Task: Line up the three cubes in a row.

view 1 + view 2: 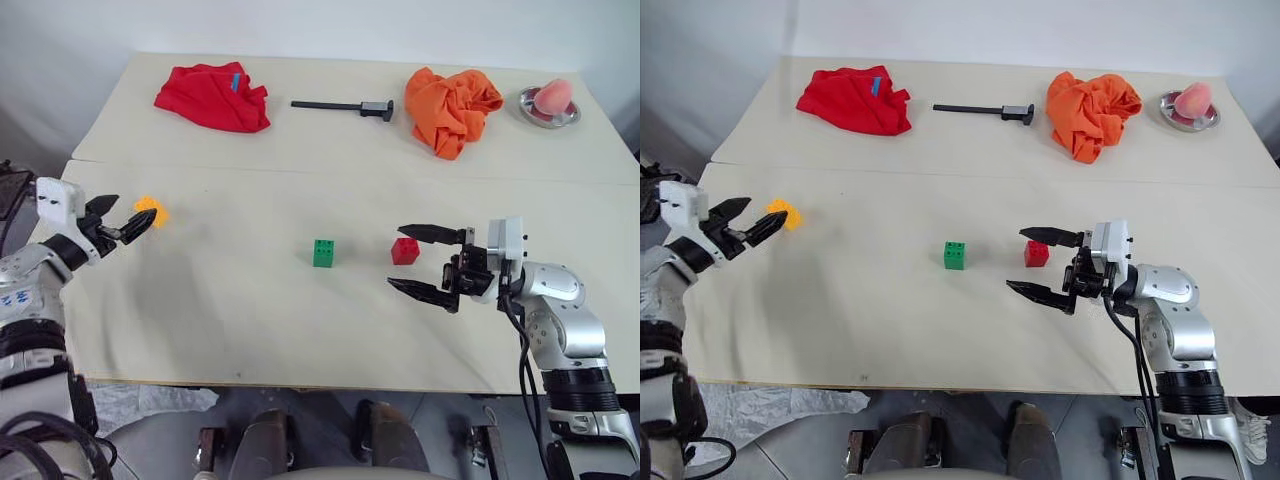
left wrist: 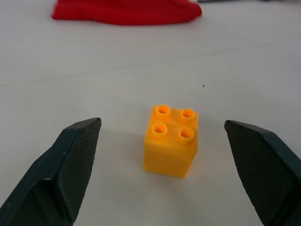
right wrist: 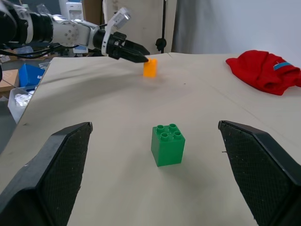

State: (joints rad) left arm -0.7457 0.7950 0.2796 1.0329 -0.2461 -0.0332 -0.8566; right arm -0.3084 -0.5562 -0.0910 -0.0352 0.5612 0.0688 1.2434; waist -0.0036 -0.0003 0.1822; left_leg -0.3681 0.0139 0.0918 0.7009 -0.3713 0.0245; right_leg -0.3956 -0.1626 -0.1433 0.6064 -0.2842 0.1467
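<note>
While my left gripper [image 1: 142, 222] hangs wide apart just short of the yellow-orange cube [image 1: 153, 210], far left on the table [image 1: 250, 320], green cube [image 1: 323, 252] and red cube [image 1: 405, 250] sit mid-table; my right gripper [image 1: 425, 263] gapes beside red, holding nothing. From the left wrist, the four-studded orange brick stands upright between my fingers [image 2: 70, 165]; I judge the next move is closing in on it. The right wrist faces the green.

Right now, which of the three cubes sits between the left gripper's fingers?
The yellow-orange cube, far out on the robot's left, apart from the other two. It stands studs-up between the open left gripper fingers, untouched. The green cube and red cube sit mid-table.
</note>
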